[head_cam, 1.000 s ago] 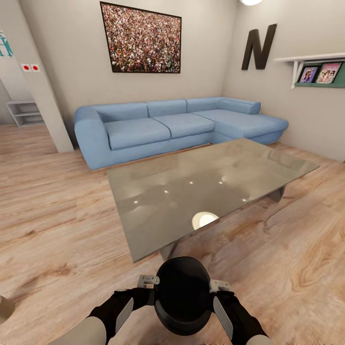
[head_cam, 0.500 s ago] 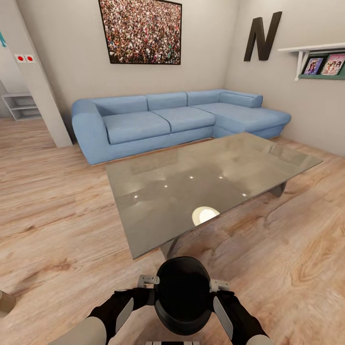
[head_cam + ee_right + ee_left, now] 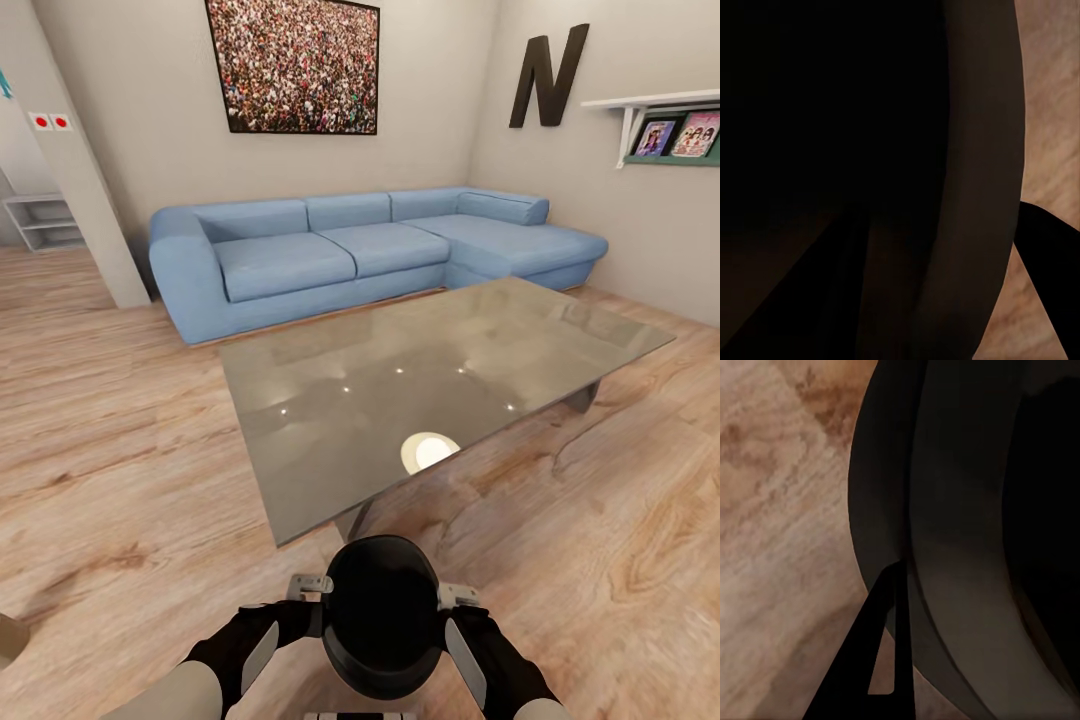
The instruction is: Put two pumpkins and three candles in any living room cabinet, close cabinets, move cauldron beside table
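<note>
**Cauldron held before the glass table**

My left pincer point(image 3: 318, 592) and right pincer point(image 3: 448, 600) each clamp a side of the squat matte-black cauldron point(image 3: 382, 612), carried above the pale wood-plank floor point(image 3: 120, 470). Just beyond it stands the large glossy grey glass-topped table point(image 3: 420, 390), with a blue corner sofa point(image 3: 340, 255) behind.

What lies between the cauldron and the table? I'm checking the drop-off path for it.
Nothing visible does. The cauldron, held between the left gripper and right gripper, hangs just short of the table's near corner, with bare wood floor between them.
</note>
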